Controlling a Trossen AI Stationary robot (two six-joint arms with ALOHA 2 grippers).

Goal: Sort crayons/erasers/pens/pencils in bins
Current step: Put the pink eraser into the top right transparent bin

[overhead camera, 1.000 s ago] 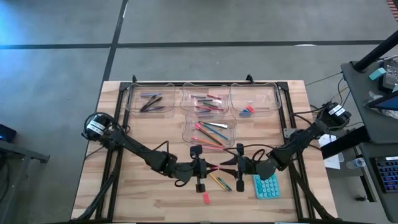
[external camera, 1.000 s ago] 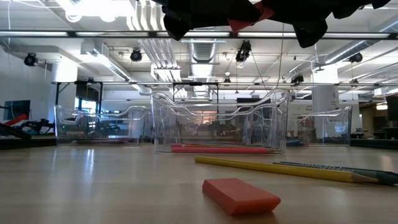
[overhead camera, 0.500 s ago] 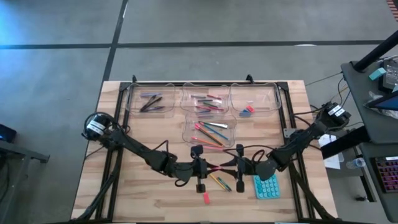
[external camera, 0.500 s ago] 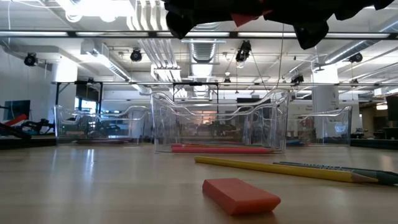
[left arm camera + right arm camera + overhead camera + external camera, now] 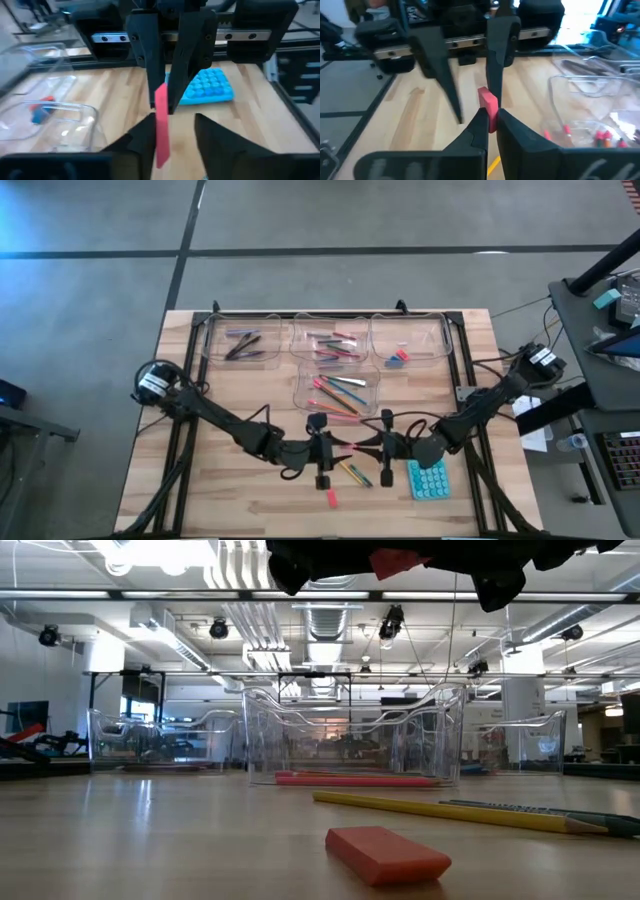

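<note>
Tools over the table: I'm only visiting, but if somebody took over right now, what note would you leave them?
Right tool: shut on a pink eraser, held in the air over the table's front.
Left tool: open, facing the right tool, fingers either side of that eraser.
Done: the four bins hold pens, crayons, erasers and pencils.
Left: bin the held eraser, then the loose pencils and the red eraser lying near the teal calculator.
</note>
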